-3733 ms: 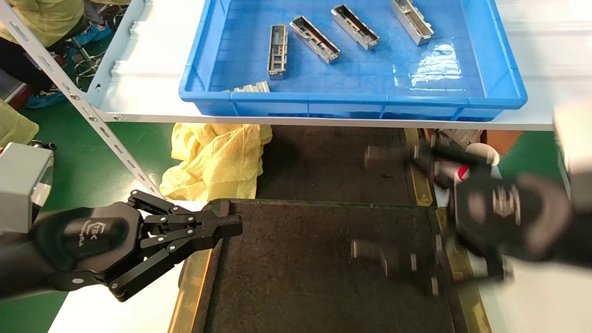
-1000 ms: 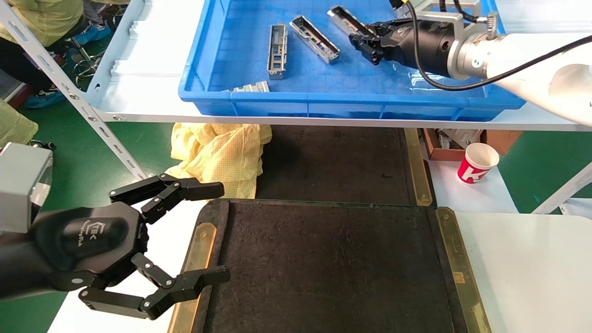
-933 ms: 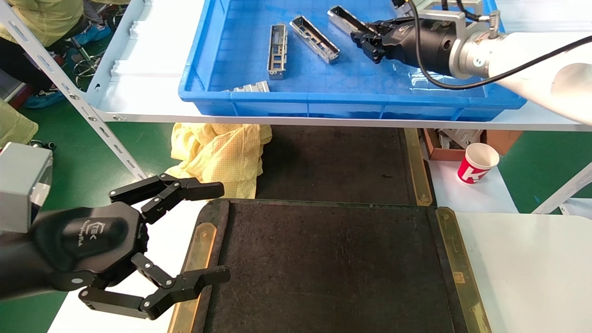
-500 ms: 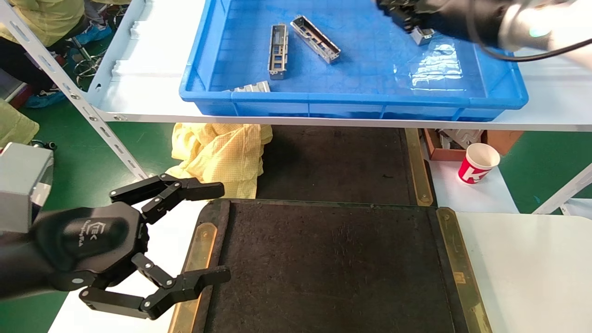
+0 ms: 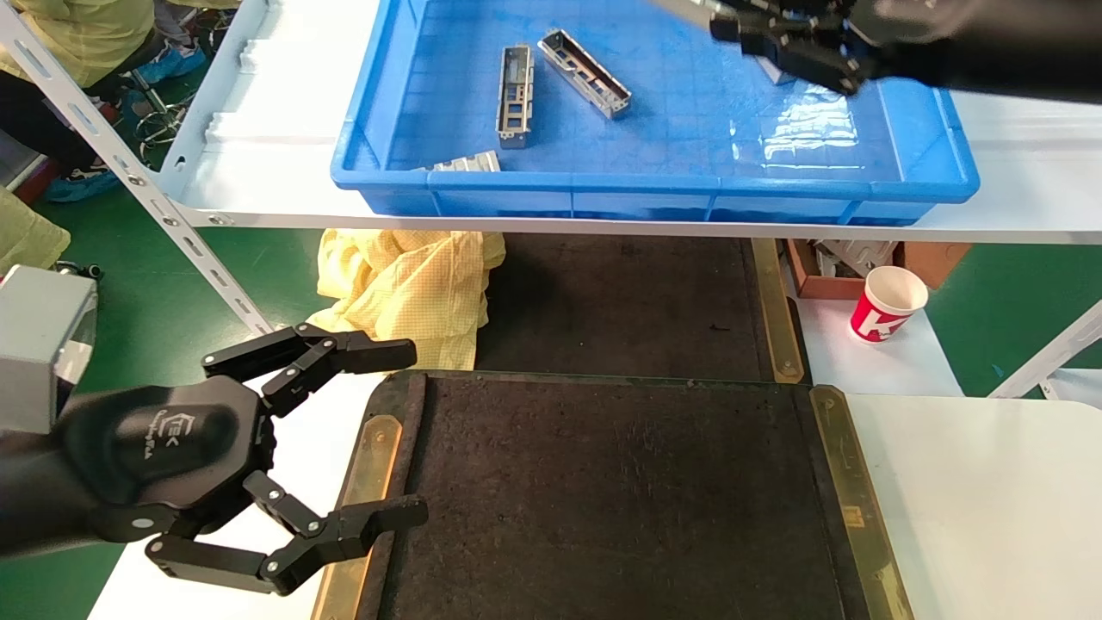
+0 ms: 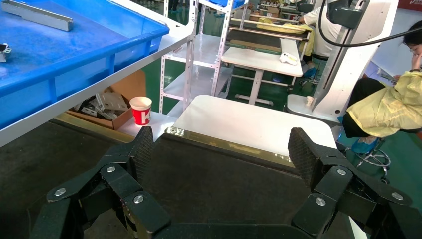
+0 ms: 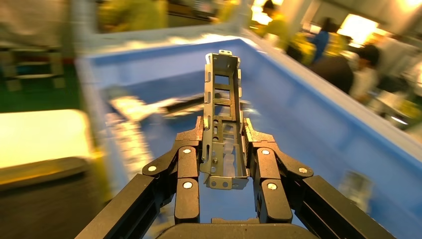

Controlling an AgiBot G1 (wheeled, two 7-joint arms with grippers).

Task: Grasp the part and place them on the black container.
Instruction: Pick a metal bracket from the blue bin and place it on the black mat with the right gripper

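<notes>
My right gripper (image 5: 732,26) is shut on a silver-grey metal part (image 7: 222,119) and holds it raised above the far right of the blue bin (image 5: 654,185); the part sticks out lengthwise past the fingertips (image 7: 194,134). Two more parts (image 5: 515,95) (image 5: 585,73) lie inside the bin at its left, and another (image 5: 469,162) leans by the front wall. The black container (image 5: 603,491) lies empty below the shelf, brass strips on its sides. My left gripper (image 5: 405,435) is open and empty at its left edge; it also shows in the left wrist view (image 6: 221,154).
The bin sits on a white shelf (image 5: 275,146) over the work area. A yellow cloth (image 5: 405,293) lies under the shelf at left. A red and white paper cup (image 5: 887,303) stands at right. A white table (image 5: 990,499) lies right of the container.
My right gripper took a part from the middle of the bin, lifted it and carried it to the far right. The left gripper opened earlier and has stayed still since.
</notes>
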